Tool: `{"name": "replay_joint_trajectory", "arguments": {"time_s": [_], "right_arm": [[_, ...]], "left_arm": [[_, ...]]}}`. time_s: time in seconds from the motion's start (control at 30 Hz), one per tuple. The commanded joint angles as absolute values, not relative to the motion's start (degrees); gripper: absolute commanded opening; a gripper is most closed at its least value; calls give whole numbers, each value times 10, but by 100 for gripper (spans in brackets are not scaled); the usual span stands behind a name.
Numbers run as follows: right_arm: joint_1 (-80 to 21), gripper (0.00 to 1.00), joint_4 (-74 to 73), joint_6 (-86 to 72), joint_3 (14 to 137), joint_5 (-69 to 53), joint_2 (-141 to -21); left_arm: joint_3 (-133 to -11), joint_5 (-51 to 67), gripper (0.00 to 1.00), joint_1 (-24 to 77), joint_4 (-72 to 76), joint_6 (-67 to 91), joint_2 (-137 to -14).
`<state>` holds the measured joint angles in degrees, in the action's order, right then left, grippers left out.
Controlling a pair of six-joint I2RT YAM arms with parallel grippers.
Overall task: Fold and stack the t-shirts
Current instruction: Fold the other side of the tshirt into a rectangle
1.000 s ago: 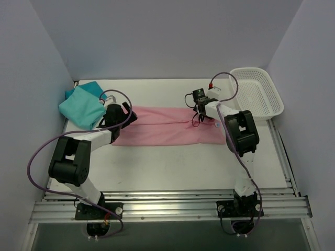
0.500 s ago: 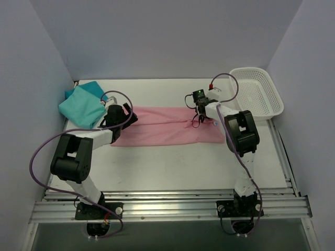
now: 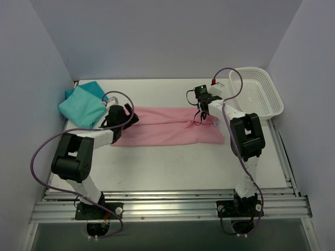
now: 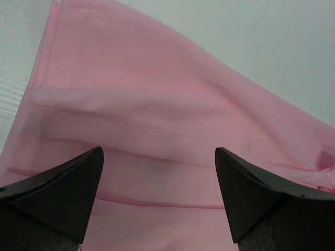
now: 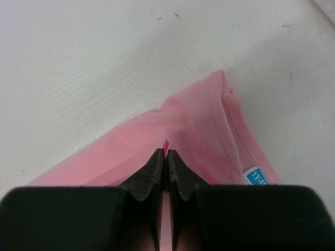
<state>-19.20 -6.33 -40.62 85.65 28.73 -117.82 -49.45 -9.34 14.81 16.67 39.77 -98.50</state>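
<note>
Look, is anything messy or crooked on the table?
Nothing spilled or broken. The teal t-shirt sits crooked in the far left corner, one edge poking out behind. The pink t-shirt lies in a long strip, pinched by the right claw.

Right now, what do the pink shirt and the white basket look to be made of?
The pink t-shirt looks like soft matte knit cloth, possibly cotton: it creases and shows stitched hems. The white basket looks like rigid moulded plastic: regular mesh holes, smooth rim.
</note>
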Motion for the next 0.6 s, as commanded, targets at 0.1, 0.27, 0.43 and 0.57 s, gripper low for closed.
{"name": "replay_joint_trajectory", "arguments": {"time_s": [0.1, 0.27, 0.43, 0.57], "right_arm": [[-195, 0, -81, -406, 850, 304, -1148], [-197, 0, -81, -410, 831, 294, -1131], [-230, 0, -77, -420, 773, 295, -1083], [-272, 0, -98, -427, 730, 323, -1022]], "left_arm": [[-505, -94, 96, 155, 185, 390, -983], [-504, -96, 96, 156, 185, 391, -981], [-504, -97, 96, 161, 186, 393, -983], [-507, -91, 96, 163, 186, 396, -983]]}}
